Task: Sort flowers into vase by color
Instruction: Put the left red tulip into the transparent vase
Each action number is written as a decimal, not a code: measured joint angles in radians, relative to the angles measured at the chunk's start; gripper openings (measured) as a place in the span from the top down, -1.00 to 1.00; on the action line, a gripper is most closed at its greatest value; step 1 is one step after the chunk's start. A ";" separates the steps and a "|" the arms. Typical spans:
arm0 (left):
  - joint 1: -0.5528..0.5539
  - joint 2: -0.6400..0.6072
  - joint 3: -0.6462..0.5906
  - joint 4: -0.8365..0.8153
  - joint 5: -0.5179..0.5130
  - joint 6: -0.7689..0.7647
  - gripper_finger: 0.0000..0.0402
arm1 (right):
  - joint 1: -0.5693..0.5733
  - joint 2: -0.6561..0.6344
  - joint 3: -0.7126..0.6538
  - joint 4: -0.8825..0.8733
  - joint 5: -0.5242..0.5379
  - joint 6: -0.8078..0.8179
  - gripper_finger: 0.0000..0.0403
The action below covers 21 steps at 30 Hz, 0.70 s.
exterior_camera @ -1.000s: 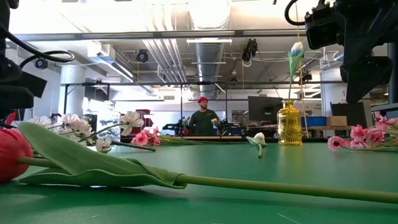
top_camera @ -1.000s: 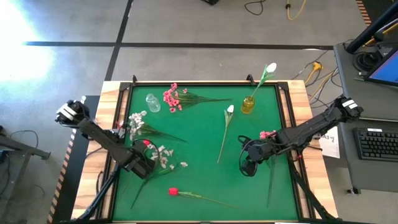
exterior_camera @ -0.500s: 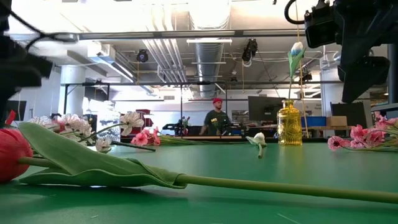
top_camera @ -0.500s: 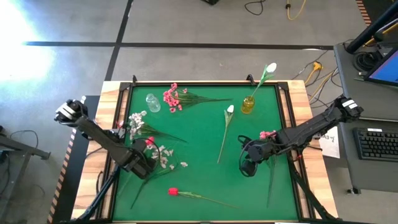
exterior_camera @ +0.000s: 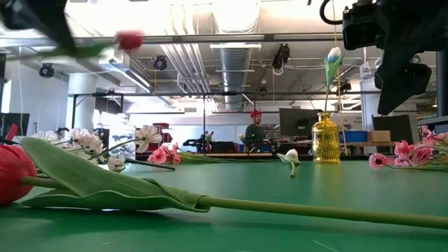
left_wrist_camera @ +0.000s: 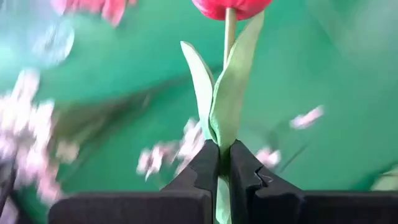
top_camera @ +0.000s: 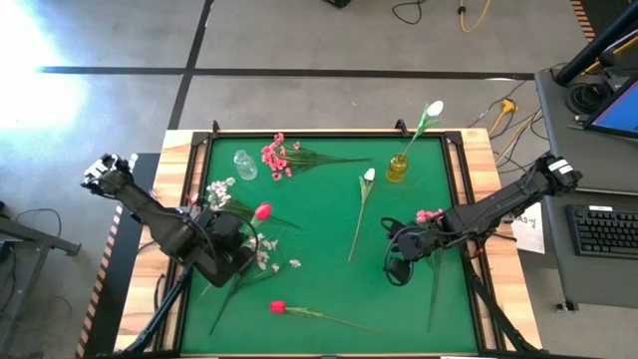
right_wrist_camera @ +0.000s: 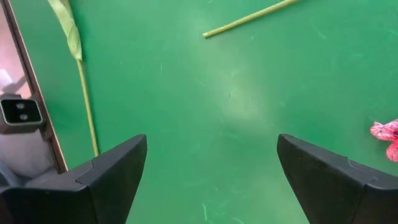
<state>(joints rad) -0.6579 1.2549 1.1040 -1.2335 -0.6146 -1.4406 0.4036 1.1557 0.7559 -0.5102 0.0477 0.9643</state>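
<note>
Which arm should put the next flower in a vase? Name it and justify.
Left. The left gripper has its jaws clamped on a red flower already lifted off the table. The right gripper hangs open and empty over bare felt.

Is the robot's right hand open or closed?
Open. The right gripper hangs over bare green table, and its two dark fingers stand wide apart in its wrist view with nothing between them.

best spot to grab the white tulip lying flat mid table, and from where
Probably the bare stem of the white tulip, about midway between bud and cut end, coming straight down with the fingers across the stem. It lies flat on the green mat, nothing touching it. The open right gripper is nearest; the left gripper holds a red tulip.
</note>
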 joint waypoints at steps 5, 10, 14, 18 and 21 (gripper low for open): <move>0.005 -0.048 0.065 0.302 -0.133 0.427 1.00 | 0.050 0.000 0.000 0.006 0.007 -0.007 -0.75; 0.036 -0.094 0.079 0.766 -0.163 0.997 1.00 | 0.070 0.000 0.000 0.063 0.075 -0.029 -0.75; 0.095 -0.131 0.041 1.032 -0.155 1.357 1.00 | 0.070 0.000 0.000 0.126 0.119 -0.076 -0.75; 0.207 -0.155 -0.046 1.231 -0.089 1.520 1.00 | 0.070 0.000 0.000 0.192 0.193 -0.134 -0.75; 0.302 -0.165 -0.153 1.428 0.029 1.583 1.00 | 0.070 0.000 0.000 0.231 0.264 -0.169 -0.75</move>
<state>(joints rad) -0.3556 1.0900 0.9511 0.1943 -0.5860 0.1427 0.4734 1.1557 0.7559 -0.2788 0.3114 0.7957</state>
